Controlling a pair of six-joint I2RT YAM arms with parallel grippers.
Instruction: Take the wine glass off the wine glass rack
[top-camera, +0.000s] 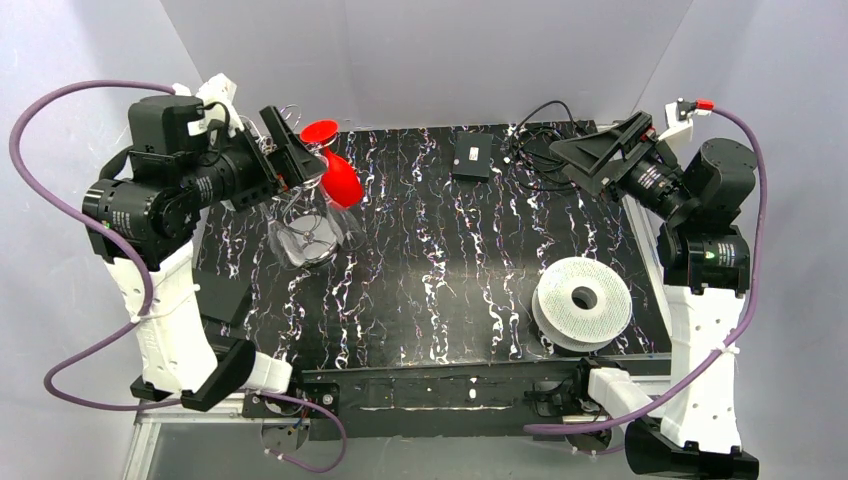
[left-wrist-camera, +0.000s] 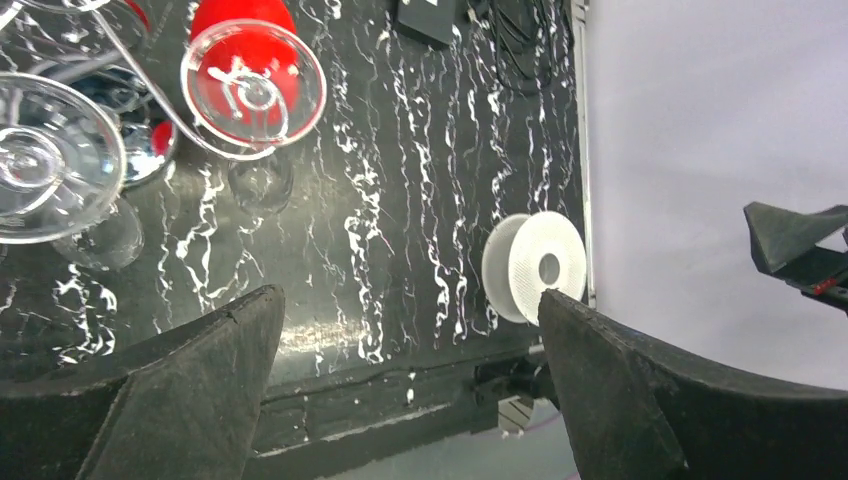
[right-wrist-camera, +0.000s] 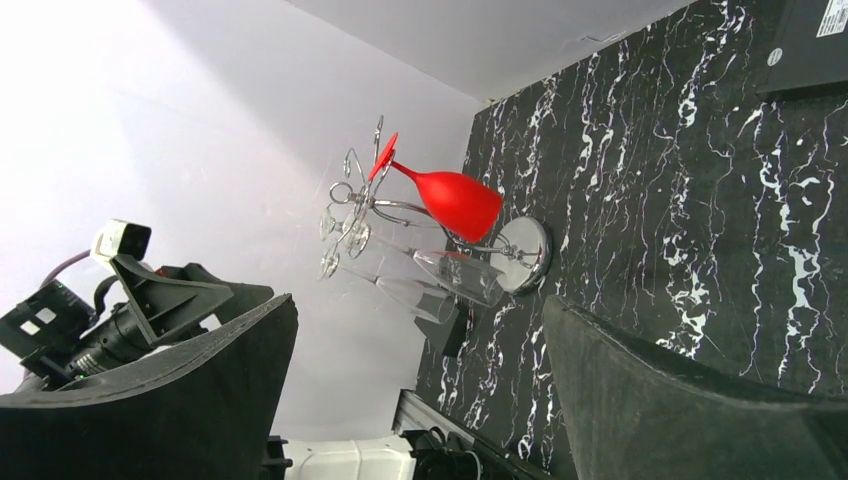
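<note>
At upper left of the overhead frame, take the red wine glass (top-camera: 340, 182) hanging on the rack (right-wrist-camera: 525, 255) by its stem: likely light, slick, brittle; left tool (left-wrist-camera: 406, 308) and right tool (right-wrist-camera: 420, 305) both spread, empty.

A clear wine glass (left-wrist-camera: 60, 170) (foot showing) runs off the left wrist view's edge.

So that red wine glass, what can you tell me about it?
The red wine glass looks like glossy red glass: round foot, thin stem, rounded bowl. It hangs upside down, foot caught in a curled wire arm of the silver rack, bowl toward its shiny base, at the far left of the table. Two clear glasses hang beside it. The left tool stands open close by, not holding it.
</note>
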